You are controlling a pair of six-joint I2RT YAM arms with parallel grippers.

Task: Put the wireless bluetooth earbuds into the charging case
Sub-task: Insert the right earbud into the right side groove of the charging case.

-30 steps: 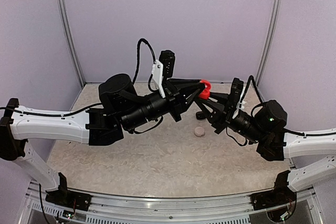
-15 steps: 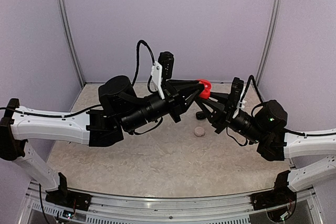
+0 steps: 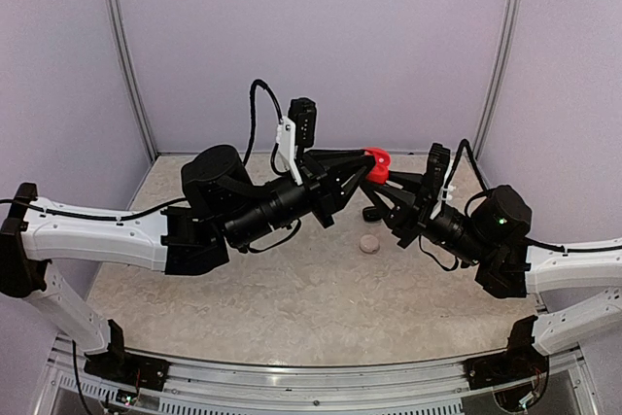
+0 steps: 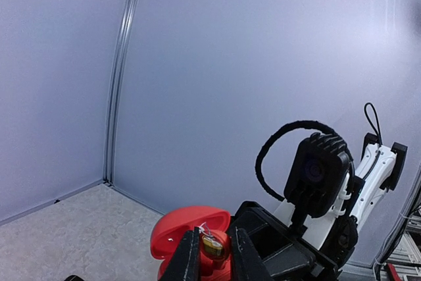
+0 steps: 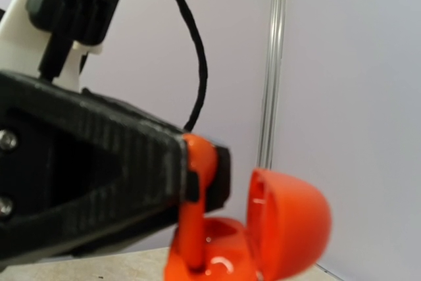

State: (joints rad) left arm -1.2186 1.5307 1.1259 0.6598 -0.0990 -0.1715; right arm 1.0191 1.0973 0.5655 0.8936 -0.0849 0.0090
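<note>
A red-orange earbud (image 5: 192,222) is pinched in the left gripper (image 4: 212,262), its stem reaching into the open red charging case (image 5: 289,222), which is clamped by the right gripper (image 3: 383,182).

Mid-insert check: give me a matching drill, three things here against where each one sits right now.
Things:
1. charging case
2. red-orange earbud
3. pale round piece

Places:
a. lying on the table
b. pinched in the left gripper
c. held up off the table, lid open

Pairs: 1-c, 2-b, 3-a
</note>
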